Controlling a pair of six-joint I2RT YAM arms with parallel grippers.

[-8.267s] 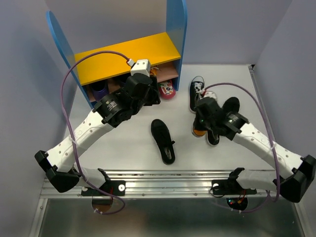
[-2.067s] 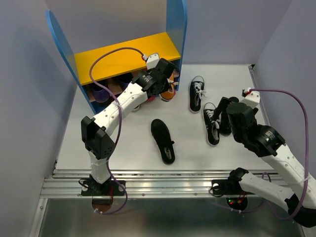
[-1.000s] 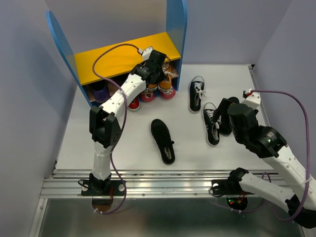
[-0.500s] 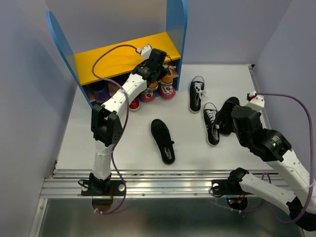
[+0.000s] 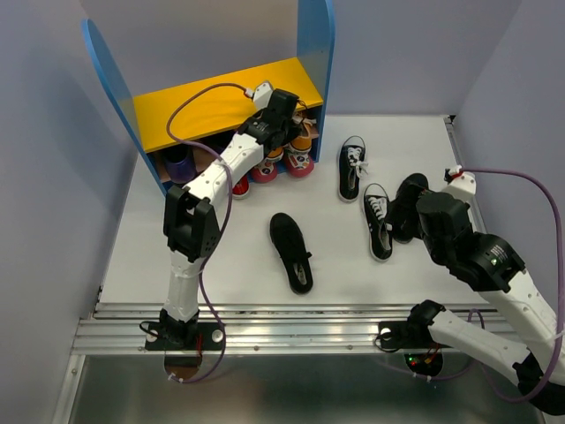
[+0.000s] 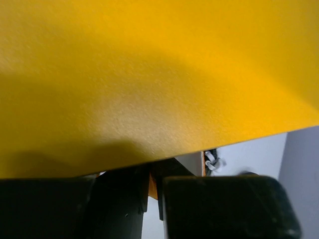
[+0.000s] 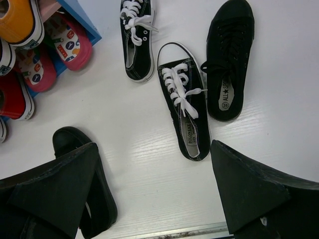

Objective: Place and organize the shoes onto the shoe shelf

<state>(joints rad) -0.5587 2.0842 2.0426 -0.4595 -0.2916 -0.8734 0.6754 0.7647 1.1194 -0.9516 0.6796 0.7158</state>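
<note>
Yellow board (image 6: 149, 74) looms; grip of left fingers (image 6: 224, 206) unclear.

Looks like a robotics lab test cell to me, not anybody's hallway. Plain pale panel walls (image 5: 53, 221) box in a white surface (image 5: 221, 265). A pair of robot arms (image 5: 207, 181) is bolted to an aluminium rail (image 5: 300, 322) along the near edge, and purple cables (image 5: 508, 174) loop off the wrists. The shoe shelf (image 5: 221, 102) is just flat coloured boards, more prop than furniture.
</note>
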